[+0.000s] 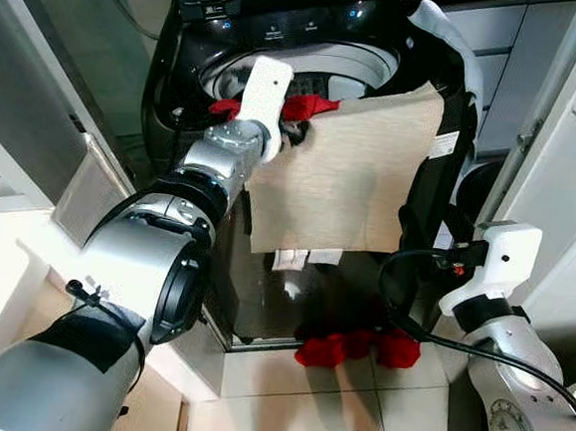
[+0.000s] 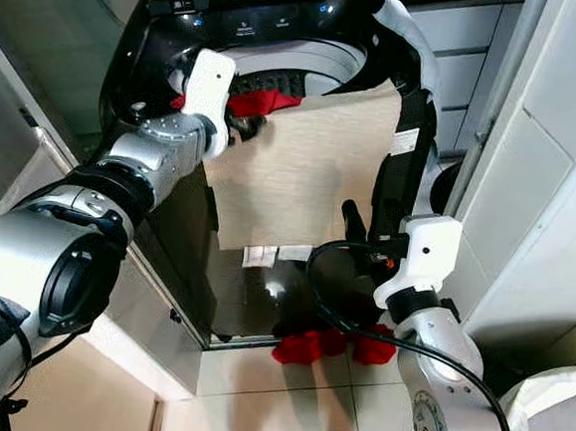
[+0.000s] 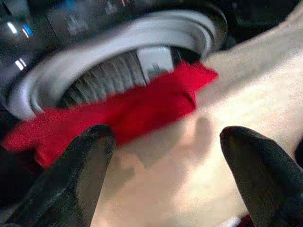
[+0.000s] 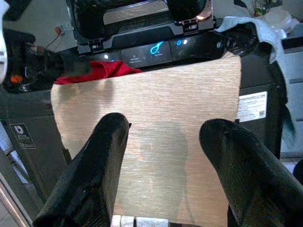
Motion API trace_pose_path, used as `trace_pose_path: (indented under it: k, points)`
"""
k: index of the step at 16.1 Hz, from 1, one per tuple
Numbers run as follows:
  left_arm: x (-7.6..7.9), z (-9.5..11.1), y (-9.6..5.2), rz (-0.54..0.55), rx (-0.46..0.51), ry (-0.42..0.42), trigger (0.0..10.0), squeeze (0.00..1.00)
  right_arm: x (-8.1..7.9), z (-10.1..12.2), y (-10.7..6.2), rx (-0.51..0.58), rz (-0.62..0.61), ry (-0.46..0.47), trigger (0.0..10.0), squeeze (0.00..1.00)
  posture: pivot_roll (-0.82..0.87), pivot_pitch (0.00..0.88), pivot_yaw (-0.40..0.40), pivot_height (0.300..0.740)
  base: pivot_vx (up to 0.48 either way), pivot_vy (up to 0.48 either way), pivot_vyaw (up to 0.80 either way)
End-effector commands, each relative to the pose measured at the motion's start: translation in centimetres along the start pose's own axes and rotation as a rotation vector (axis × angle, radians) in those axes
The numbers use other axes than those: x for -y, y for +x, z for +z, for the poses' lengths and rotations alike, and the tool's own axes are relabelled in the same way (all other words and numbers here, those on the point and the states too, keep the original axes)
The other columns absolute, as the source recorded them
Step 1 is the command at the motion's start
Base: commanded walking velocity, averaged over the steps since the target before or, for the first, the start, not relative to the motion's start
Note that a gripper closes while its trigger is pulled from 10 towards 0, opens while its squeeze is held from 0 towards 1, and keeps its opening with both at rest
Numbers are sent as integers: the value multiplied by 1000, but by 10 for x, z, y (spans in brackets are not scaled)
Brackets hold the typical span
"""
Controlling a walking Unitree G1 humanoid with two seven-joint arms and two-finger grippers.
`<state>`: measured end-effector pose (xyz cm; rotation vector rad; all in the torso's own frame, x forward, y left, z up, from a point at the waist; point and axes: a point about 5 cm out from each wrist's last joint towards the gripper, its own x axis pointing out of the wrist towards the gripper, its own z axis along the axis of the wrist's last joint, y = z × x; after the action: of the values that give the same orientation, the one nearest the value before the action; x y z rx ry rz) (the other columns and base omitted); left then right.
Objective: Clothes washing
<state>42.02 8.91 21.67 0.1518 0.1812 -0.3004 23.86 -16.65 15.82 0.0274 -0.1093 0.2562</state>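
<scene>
Partly in washer (image 1: 280,65), red garment (image 1: 302,107), beige cloth (image 1: 346,175)

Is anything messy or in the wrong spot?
Yes. A red cloth lies on the tiled floor before the black washing machine, and a beige cloth hangs over its front rim instead of inside.

Tiled floor (image 1: 284,395), washing machine (image 1: 262,293), red clothes (image 1: 357,347) on it

Beige cloth (image 1: 346,170) drapes over the black washer's (image 1: 262,293) rim — red garment (image 1: 357,347) on the floor.
</scene>
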Motion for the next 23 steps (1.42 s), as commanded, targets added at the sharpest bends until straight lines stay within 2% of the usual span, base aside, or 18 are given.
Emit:
trace_pose_path:
  k: [1,2,4,7,11,14,17,18,21,23]
  points:
    - [-10,1,-2,30,19,21,10000,0,-3,5,-3,12,6,-2,10000,263,-459,0,208,740,0,0,0]
    - [-11,2,-2,21,32,-18,10000,0,-3,5,-6,7,-1,0,10000,259,-465,0,212,740,450,0,0]
    - [-11,-1,-2,32,27,-43,10000,0,-4,4,-8,1,-4,2,10000,263,-472,0,214,740,472,0,0]
    - [-6,-13,-1,36,-15,-114,10000,0,-5,4,-12,-10,-10,4,10000,263,-481,0,212,740,480,0,0]
    - [-5,-14,-1,50,-12,-148,10000,0,-6,4,-15,-21,-16,1,10000,267,-491,0,217,740,480,0,0]
    - [-14,6,-2,113,54,-99,10000,0,-6,3,-17,-27,-19,2,10000,267,-490,0,219,740,160,0,0]
    - [-21,24,-4,129,99,-133,10000,0,-8,3,-16,-30,-9,6,10000,267,-480,0,215,740,0,0,0]
    - [-24,34,-5,131,134,-107,10000,0,-11,6,-12,-17,16,15,10000,267,-471,0,213,740,0,0,0]
    - [-37,60,-11,137,237,-55,10000,0,-22,21,-2,23,129,44,10000,271,-444,0,202,740,0,0,0]
    - [-51,72,-18,116,290,-48,10000,0,-35,49,5,90,295,88,10000,267,-417,0,191,740,0,0,0]
